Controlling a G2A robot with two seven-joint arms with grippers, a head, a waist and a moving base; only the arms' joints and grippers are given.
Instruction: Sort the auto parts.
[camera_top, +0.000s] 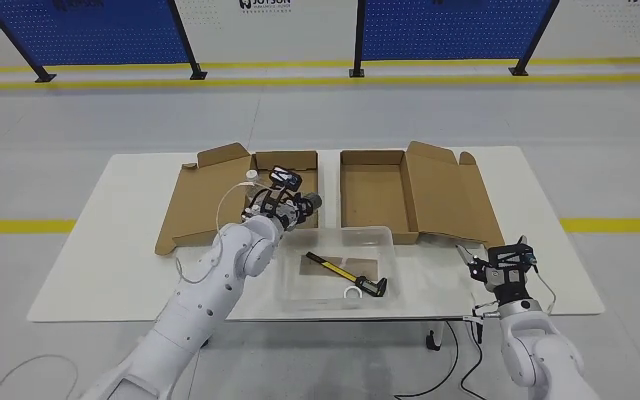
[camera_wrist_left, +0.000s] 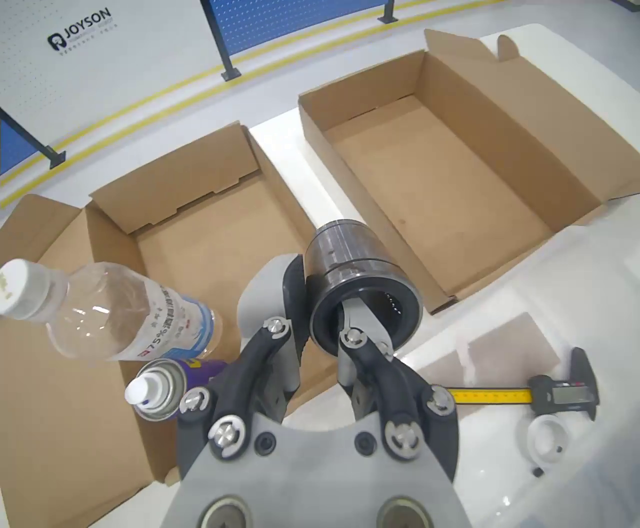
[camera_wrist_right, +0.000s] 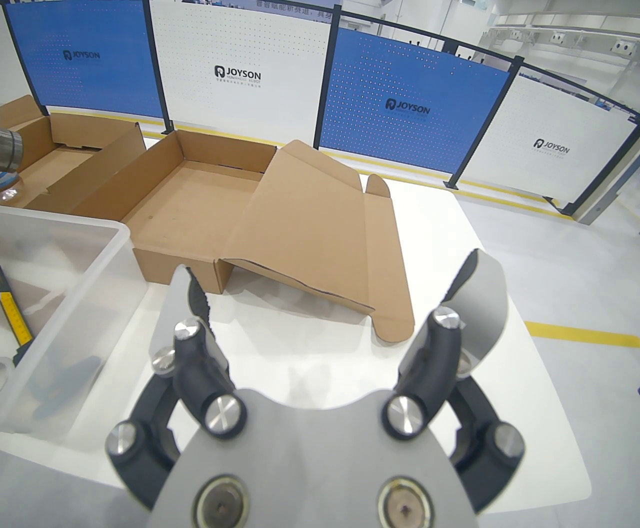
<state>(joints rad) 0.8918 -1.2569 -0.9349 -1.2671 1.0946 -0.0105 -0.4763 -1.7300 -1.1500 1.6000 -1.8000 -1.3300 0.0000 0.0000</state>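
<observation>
My left gripper (camera_wrist_left: 320, 305) (camera_top: 296, 205) is shut on a steel cylindrical bearing (camera_wrist_left: 357, 270) (camera_top: 310, 202), one finger inside its bore and one outside. It hangs above the right edge of the left cardboard box (camera_wrist_left: 210, 240) (camera_top: 200, 205). In that box lie a clear plastic bottle (camera_wrist_left: 110, 320) and a spray can (camera_wrist_left: 160, 385). The right cardboard box (camera_wrist_left: 440, 185) (camera_top: 375, 195) (camera_wrist_right: 195, 200) holds nothing. A clear plastic bin (camera_top: 340, 270) (camera_wrist_right: 60, 280) holds a digital caliper (camera_top: 348, 272) (camera_wrist_left: 540, 395) and a white ring part (camera_wrist_left: 547, 440) (camera_top: 354, 293). My right gripper (camera_wrist_right: 330, 290) (camera_top: 497, 262) stands open over the table's right front corner.
The white table (camera_top: 110, 260) carries both boxes with flaps folded outward. The right box's lid (camera_wrist_right: 310, 235) lies flat toward my right gripper. Blue and white partition panels (camera_wrist_right: 415, 105) stand beyond the table.
</observation>
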